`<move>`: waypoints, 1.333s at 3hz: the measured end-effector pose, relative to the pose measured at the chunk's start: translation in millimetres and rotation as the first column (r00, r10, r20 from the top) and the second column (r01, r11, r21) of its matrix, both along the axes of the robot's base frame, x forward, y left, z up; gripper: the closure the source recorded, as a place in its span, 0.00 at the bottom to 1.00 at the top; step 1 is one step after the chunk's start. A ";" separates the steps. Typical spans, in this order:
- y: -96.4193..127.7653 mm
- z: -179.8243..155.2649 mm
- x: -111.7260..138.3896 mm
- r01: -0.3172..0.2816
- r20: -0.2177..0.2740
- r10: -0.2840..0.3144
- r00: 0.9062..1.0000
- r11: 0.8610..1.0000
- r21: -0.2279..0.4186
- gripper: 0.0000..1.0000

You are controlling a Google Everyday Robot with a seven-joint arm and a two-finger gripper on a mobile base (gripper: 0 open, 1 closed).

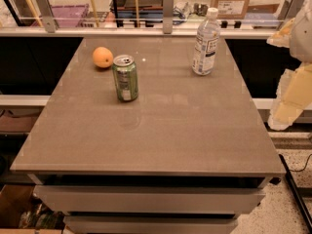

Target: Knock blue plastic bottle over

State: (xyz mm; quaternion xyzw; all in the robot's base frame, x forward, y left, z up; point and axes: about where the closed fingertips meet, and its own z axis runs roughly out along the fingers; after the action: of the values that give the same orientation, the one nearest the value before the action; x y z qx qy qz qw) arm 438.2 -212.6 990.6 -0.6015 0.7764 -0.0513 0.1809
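grey table [146, 135]: blue plastic bottle [205, 43] upright, claw [291, 100] apart, far right.

Around upright blue plastic bottle [205, 43], table [161, 135] lies bare in front and on both sides. Obstacles: green can [125, 77], orange [103, 57], well to its left. To its right, gripper [286, 106] off table edge; open path between.

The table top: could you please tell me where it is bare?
The front half, before the green can, is bare; so is the strip between can and blue plastic bottle. Crowded: back left, orange beside can. The gripper hangs beyond the right edge.
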 end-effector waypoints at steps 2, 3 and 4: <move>-0.8 4.1 4.2 0.003 0.024 -0.003 1.000 1.000 0.009 0.00; -4.9 6.1 21.8 0.012 0.073 -0.016 0.997 0.998 0.058 0.00; -15.6 4.5 46.7 0.063 0.127 -0.084 0.988 0.985 0.158 0.00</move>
State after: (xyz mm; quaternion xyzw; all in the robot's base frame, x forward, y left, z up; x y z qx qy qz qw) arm 484.8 -228.2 995.1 -0.5520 0.7858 -0.0380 0.2764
